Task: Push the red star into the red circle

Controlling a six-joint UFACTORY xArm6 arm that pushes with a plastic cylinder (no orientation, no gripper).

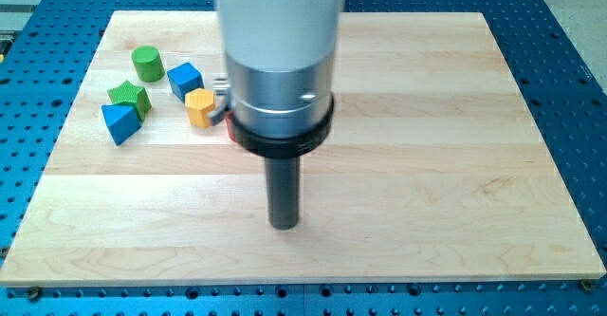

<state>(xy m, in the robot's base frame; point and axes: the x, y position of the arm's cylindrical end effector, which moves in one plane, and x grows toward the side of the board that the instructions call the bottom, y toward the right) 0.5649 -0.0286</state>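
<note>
My tip (284, 224) rests on the wooden board (427, 164) a little left of centre, toward the view's bottom. A sliver of a red block (229, 127) shows at the left edge of the arm's body; its shape cannot be made out and most of it is hidden behind the arm. I cannot tell if it is the star or the circle. No other red block shows. The tip is below and to the right of the red sliver, apart from it.
At the view's upper left stand a green cylinder (147, 64), a blue cube (185, 80), a green star-like block (129, 98), a blue triangular block (119, 122) and a yellow block (200, 107). The arm's wide body (280, 60) hides the board's top middle.
</note>
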